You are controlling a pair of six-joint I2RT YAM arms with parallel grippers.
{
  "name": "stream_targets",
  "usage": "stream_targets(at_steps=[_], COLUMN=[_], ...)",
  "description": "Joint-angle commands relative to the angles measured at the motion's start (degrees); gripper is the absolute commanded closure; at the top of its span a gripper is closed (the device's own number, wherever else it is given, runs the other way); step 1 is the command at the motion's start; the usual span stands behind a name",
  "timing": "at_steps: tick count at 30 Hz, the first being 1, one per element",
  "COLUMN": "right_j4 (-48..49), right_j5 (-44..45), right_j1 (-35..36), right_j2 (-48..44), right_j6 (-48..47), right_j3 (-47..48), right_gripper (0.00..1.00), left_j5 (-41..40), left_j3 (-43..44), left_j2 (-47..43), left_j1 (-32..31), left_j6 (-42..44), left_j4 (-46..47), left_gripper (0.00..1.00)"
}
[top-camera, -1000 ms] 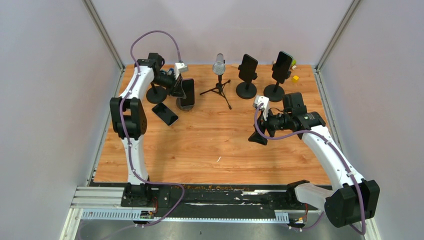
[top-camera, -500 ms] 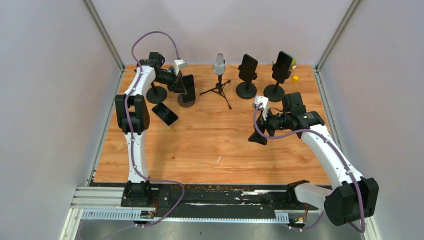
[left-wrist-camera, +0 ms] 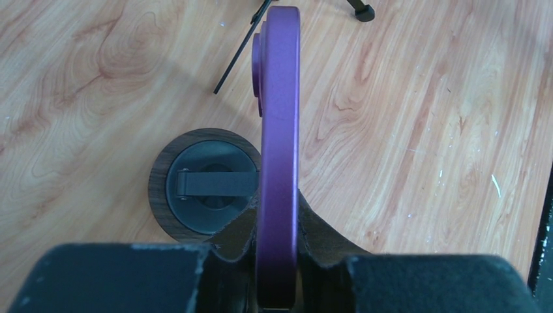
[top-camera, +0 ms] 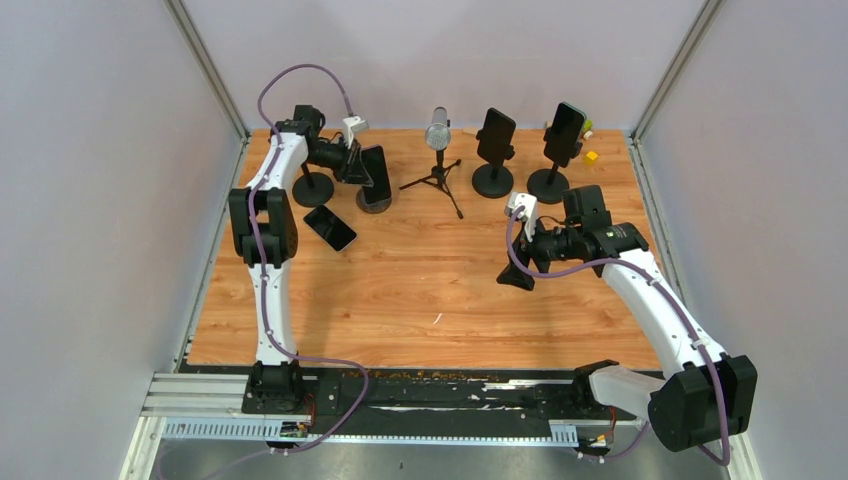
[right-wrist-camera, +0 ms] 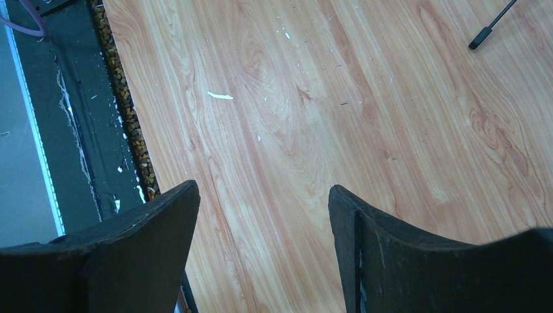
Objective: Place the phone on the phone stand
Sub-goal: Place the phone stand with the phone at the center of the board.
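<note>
At the back of your bench (top-camera: 400, 290) you'll see a silver microphone (top-camera: 438, 130) upright on a black tripod (top-camera: 437, 181). A yellow block (top-camera: 591, 156) sits near the far right corner; a white scrap (top-camera: 437, 318) lies toward the near edge.

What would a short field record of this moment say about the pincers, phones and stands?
left pincer: shut on the slim purple phone, held edge-up
target: round dark phone stand with wood-rimmed base, just beside the held phone; contact unclear
right pincer: open, empty, above the wooden table
spare phone: black slab phone lying flat on the table
back row: phone-bearing black stand; second phone-bearing black stand; silver microphone on a tripod
task status: phone not yet seated
</note>
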Motion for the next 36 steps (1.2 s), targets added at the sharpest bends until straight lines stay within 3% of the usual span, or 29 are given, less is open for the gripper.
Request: stream_targets(at_steps=[1, 13, 17, 19, 32, 36], right_j4=[1.7, 1.7, 1.8, 1.6, 1.7, 1.7], right_j5=[-0.6, -0.6, -0.6, -0.7, -1.1, -1.2], right_j1=[-0.1, -0.1, -0.1, 0.0, 0.0, 0.0], right_j2=[0.1, 0.2, 0.2, 0.2, 0.2, -0.1], right_j6=[-1.3, -1.3, -1.3, -1.3, -1.2, -1.2], right_j3=[0.1, 0.1, 0.1, 0.1, 0.2, 0.1], right_gripper=[0.27, 0.27, 0.27, 0.27, 0.27, 0.27], left_j5=[0.4, -1.5, -2.5, -2.9, -6.6, -11.2], left_j3=[2.6, 0.9, -1.4, -3.0, -17.0, -22.2], left_j2=[0.2, -1.0, -3.2, -4.7, -17.1, -22.8], left_j1=[0.5, 1.0, 1.3, 1.5, 1.6, 1.6], left_j6=[-0.7, -1.4, -1.6, -1.8, -0.5, -1.7], left_j4=[3.4, 4.2, 5.4, 6.3, 10.3, 12.7], left_gripper=[0.73, 0.51, 0.29, 0.23, 0.16, 0.15])
